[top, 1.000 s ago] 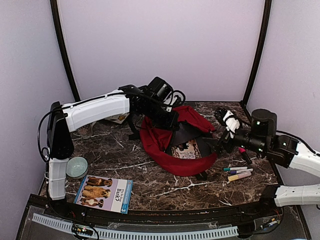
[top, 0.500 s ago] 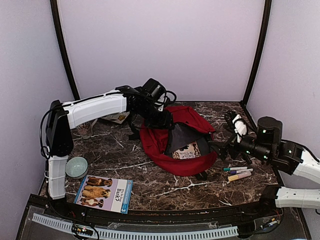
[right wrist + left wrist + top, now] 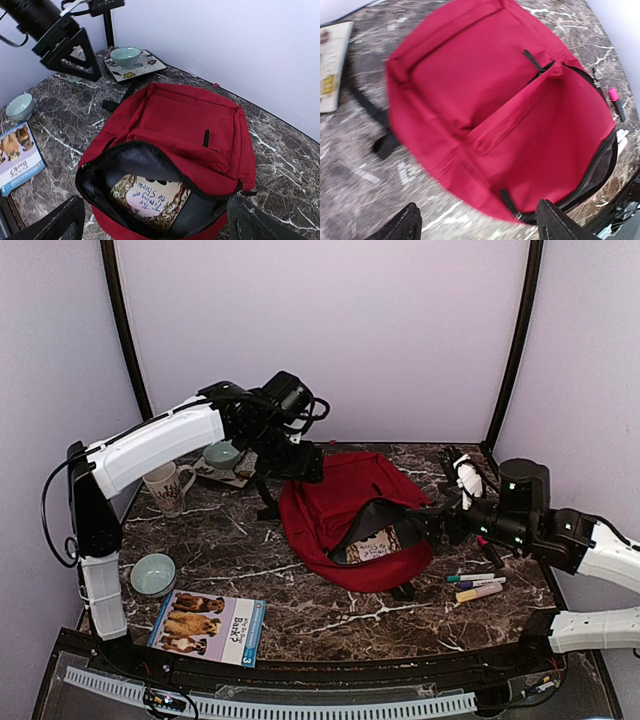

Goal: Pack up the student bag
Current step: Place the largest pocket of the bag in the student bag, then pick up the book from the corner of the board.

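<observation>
Left gripper [image 3: 480, 227] first: on its wrist feed I see both fingers spread wide with nothing between them, hanging in the air over the student bag [image 3: 335, 505] and clear of the fabric. From overhead I place it above the bag's far left edge.

On my other feed the right gripper [image 3: 157, 225] is also released, its two fingers far apart and empty, high up at the bag's near right side and facing straight into the open main compartment. Whether either finger brushes the rim I cannot tell.

The bag lies flat on its back in the middle of the marble table [image 3: 300, 595]. Its zipper is undone along the right end, so the mouth gapes toward the right arm. Inside, against the dark lining, I can see a paperback [image 3: 150, 200] with a pale cover and handwritten-style lettering. The front pocket looks closed, and a black strap trails out from under the bag on the left.

Just right of the bag lies a pink marker [image 3: 616, 97], and nearer me a small cluster of pens [image 3: 475, 585]. Behind the left gripper a green bowl [image 3: 125, 54] sits on a patterned plate [image 3: 150, 64]. A mug [image 3: 165, 485] stands at the far left. Near the left arm's base are a second bowl [image 3: 153, 572] and a blue book with dogs on it [image 3: 205, 622], well apart from the bag.
</observation>
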Motion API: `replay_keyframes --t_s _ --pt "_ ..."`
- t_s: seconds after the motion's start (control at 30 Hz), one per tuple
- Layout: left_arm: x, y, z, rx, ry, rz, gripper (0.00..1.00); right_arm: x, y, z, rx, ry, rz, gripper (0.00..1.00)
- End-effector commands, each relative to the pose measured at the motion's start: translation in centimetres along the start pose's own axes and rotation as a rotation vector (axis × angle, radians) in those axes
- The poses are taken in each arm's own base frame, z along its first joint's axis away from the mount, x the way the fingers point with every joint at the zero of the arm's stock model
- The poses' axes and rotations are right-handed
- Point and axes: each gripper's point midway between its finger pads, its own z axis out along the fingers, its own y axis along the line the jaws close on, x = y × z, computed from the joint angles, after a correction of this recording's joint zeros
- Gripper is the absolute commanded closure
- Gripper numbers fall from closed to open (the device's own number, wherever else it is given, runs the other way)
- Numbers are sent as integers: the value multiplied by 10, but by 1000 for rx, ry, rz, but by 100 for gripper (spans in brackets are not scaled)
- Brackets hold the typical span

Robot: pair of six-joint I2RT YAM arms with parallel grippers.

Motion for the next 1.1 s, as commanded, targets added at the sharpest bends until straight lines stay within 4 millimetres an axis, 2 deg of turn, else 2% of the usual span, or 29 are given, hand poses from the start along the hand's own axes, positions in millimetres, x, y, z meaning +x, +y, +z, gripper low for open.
replay_keyframes --t_s 0.0,0.13,0.37,0.5,0.6,0.67,0.73,0.87,1.0,1.07 --pt "20 38 -60 -144 25 -26 16 -52 -3 4 19 -98 155 0" --pt "55 65 -79 -233 112 -81 15 -67 2 18 -6 -66 241 0" --pt "122 102 -100 -276 206 -205 15 -83 45 47 -235 26 359 0" --pt "155 110 -111 -234 217 -233 16 -73 71 60 -356 112 419 0" --pt "182 119 -110 -235 249 -279 18 -57 101 67 -472 189 407 2" --pt "201 118 -105 -202 279 -317 24 -42 120 76 -518 271 400 2" --pt "217 113 -103 -148 307 -355 34 -32 139 85 -550 339 407 3" --pt "249 111 -106 -81 339 -420 52 -26 180 104 -600 416 434 3" --pt "282 117 -100 -49 376 -438 56 -5 226 127 -658 502 424 2" --pt "298 118 -98 -32 403 -437 58 12 245 143 -665 556 421 2"
